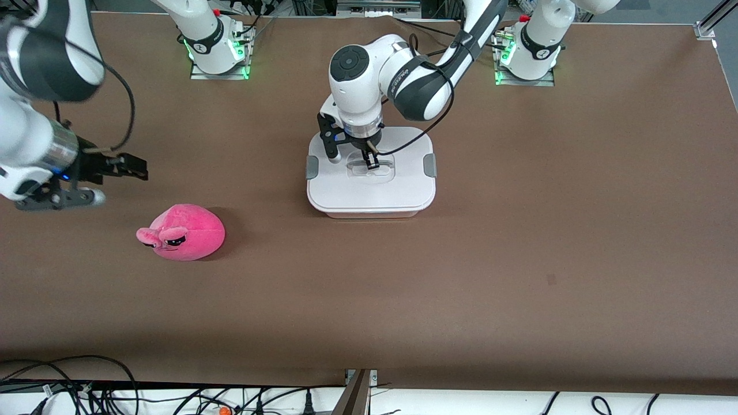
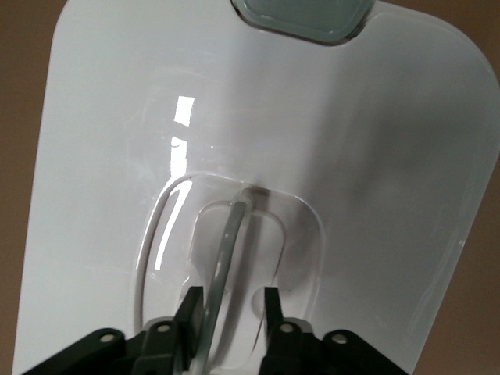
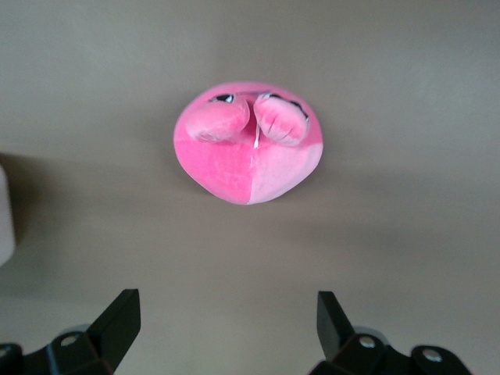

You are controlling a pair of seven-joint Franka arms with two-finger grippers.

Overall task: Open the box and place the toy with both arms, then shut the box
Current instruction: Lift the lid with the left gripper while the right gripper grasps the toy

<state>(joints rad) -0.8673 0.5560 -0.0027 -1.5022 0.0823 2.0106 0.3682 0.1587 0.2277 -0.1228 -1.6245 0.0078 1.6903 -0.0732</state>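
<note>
No readable writing is showing on the box point(image 1: 371, 190), which is sitting lid-on mid-table. The left gripper point(image 1: 371, 163) is reaching into the lid's recess; the left wrist view is showing its 2 fingers point(image 2: 190, 308) straddling the clear handle point(image 2: 226, 250), narrowed around it. The right gripper point(image 1: 130, 167) is hovering spread wide, holding nothing, near the toy point(image 1: 183, 232), which is lying toward the right arm's end amid bare brown table point(image 1: 519, 259).
</note>
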